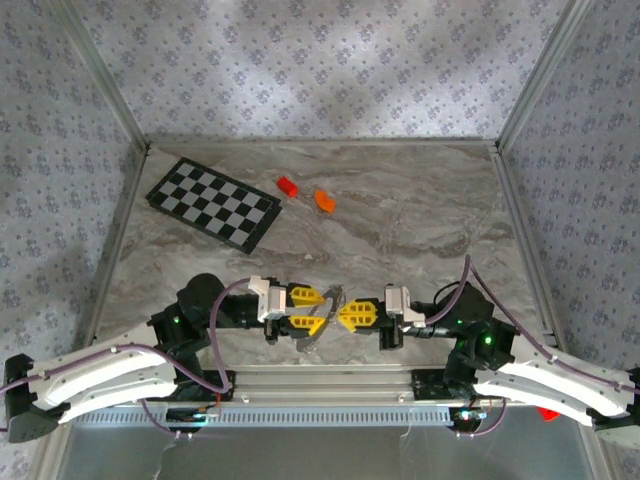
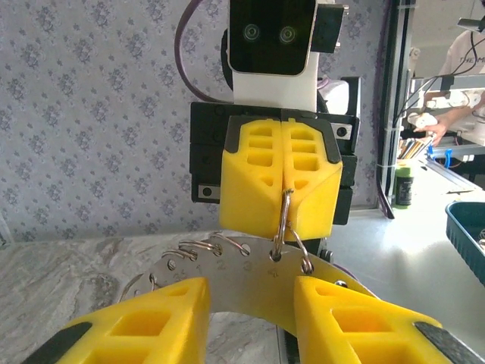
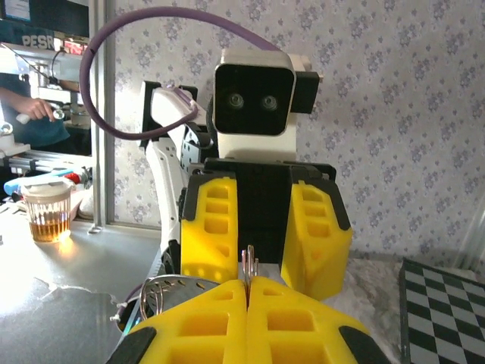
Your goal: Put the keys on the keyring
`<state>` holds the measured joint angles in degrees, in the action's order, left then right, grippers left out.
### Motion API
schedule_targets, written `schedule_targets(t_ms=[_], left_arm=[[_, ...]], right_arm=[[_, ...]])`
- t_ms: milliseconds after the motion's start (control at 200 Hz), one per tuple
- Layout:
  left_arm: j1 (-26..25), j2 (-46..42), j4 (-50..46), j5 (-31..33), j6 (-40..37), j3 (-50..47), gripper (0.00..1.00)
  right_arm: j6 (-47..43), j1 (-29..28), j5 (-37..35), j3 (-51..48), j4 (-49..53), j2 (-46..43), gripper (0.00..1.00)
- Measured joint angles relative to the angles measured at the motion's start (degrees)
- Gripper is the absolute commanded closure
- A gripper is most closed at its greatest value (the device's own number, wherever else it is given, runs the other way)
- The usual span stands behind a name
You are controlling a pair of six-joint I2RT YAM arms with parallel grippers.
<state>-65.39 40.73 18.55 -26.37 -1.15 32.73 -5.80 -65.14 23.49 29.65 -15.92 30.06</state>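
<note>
Several metal rings look threaded onto the keyring (image 2: 227,262) already; the right gripper's (image 2: 282,201) fingers are clamped on it, the left gripper's (image 2: 250,292) fingers stand apart.

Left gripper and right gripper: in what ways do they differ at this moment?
The left gripper has its fingers wide apart; the right gripper has them pressed together. The right gripper pinches a thin wire ring; the left gripper's fingers flank the keyring, and whether it grips it is unclear. Both have yellow fingers and face each other.
</note>
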Motion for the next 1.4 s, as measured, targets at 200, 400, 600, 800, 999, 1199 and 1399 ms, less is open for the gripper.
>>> schedule_targets(t_ms=[200, 400, 600, 800, 999, 1199, 1399], left_arm=[[0.0, -0.1, 1.3, -1.4, 0.9, 0.0, 0.71], [0.0, -0.1, 2.5, -1.9, 1.5, -0.3, 0.73], [0.0, 1.0, 3.8, -3.0, 1.7, -0.3, 0.74], [0.0, 2.2, 4.9, -4.4, 1.7, -0.3, 0.81], [0.0, 2.9, 5.3, -4.7, 1.8, -0.3, 0.93], [0.0, 2.8, 5.2, -4.7, 1.7, -0.3, 1.00], [0.0, 1.9, -2.1, -2.1, -1.3, 0.5, 1.00]], right_arm=[[0.0, 0.0, 0.4, 0.0, -1.2, 0.7, 1.00], [0.4, 0.0, 0.6, -0.5, -1.5, 0.9, 1.00], [0.4, 0.0, 1.1, -0.5, -1.5, 1.2, 1.00], [0.4, 0.0, 1.0, -0.6, -1.5, 1.2, 1.00], [0.4, 0.0, 1.2, -0.6, -1.5, 1.2, 1.00], [0.4, 0.0, 1.2, -0.6, -1.0, 1.1, 1.00], [-1.2, 0.0, -1.3, 2.6, 10.2, -0.7, 0.36]])
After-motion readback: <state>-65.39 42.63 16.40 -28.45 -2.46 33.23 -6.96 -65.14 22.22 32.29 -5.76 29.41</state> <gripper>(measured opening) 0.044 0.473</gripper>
